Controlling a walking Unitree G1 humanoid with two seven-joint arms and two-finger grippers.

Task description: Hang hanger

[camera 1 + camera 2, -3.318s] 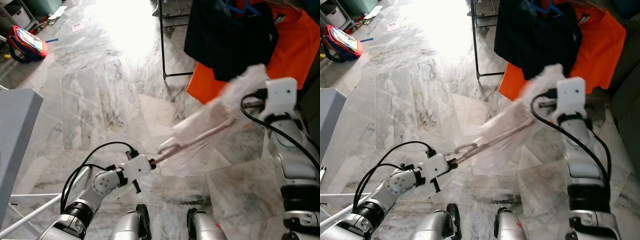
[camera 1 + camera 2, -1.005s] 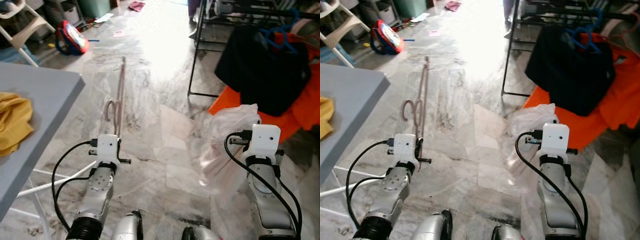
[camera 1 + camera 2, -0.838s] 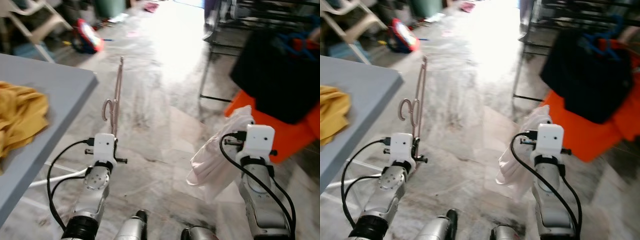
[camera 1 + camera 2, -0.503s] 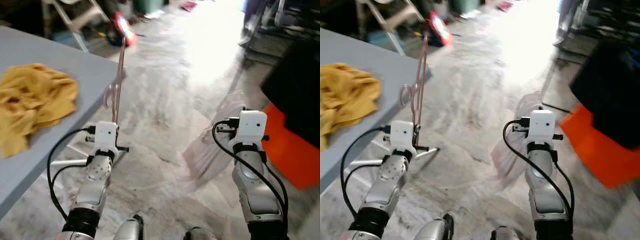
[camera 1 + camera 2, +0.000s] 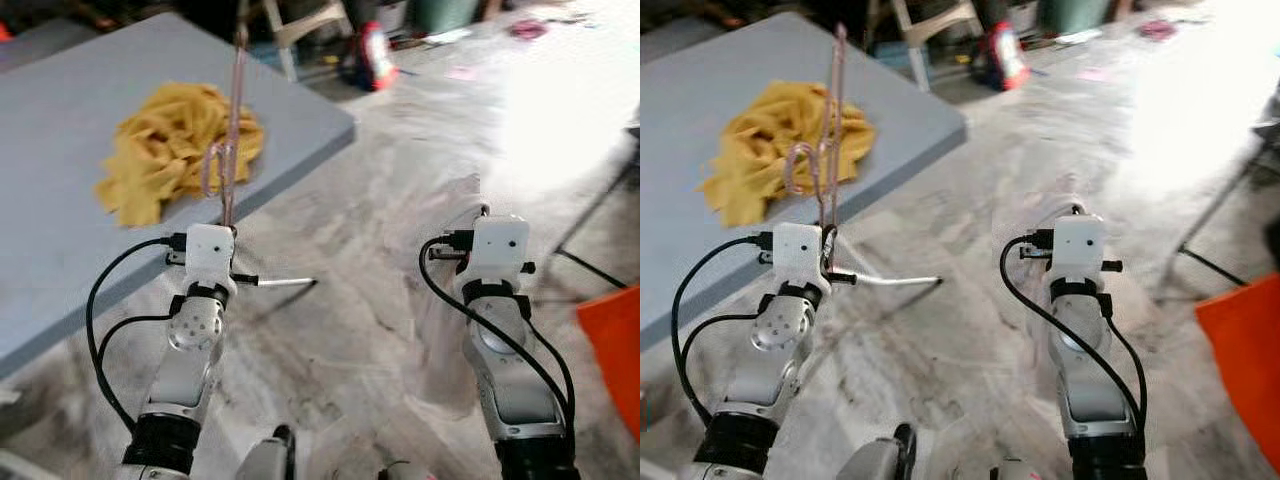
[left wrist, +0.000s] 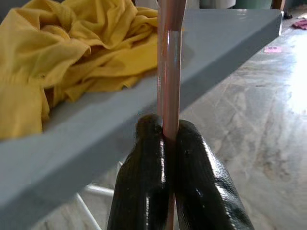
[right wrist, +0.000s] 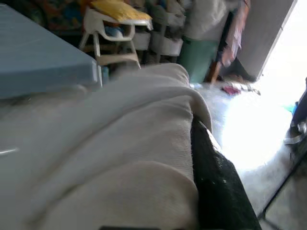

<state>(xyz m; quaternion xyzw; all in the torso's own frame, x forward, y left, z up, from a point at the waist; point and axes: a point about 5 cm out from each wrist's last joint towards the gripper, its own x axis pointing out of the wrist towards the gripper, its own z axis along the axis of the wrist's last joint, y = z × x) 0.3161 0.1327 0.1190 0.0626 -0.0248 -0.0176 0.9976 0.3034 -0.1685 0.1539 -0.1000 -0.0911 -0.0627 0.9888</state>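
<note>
My left gripper (image 6: 163,132) is shut on the lower bar of a thin pink hanger (image 5: 233,120), which stands upright with its hook (image 5: 214,166) partway up. The hanger rises in front of a grey table (image 5: 70,230) that carries a crumpled yellow cloth (image 5: 180,145). My right gripper (image 5: 484,214) is shut on a white garment (image 7: 120,158), which drapes over it and hangs blurred below the arm. One black finger (image 7: 217,188) shows beside the fabric.
The table's corner (image 5: 345,122) juts toward the marble floor between my arms. A white table leg bar (image 5: 277,282) runs low by the left wrist. A white chair (image 5: 300,18) and a red bag (image 5: 373,56) stand beyond. Orange fabric (image 5: 615,355) lies at the right.
The view has swung left: the clothes rack and dark garments slid out, the table and yellow cloth came in. The hanger, earlier inside the white garment, now stands apart in the left gripper.
</note>
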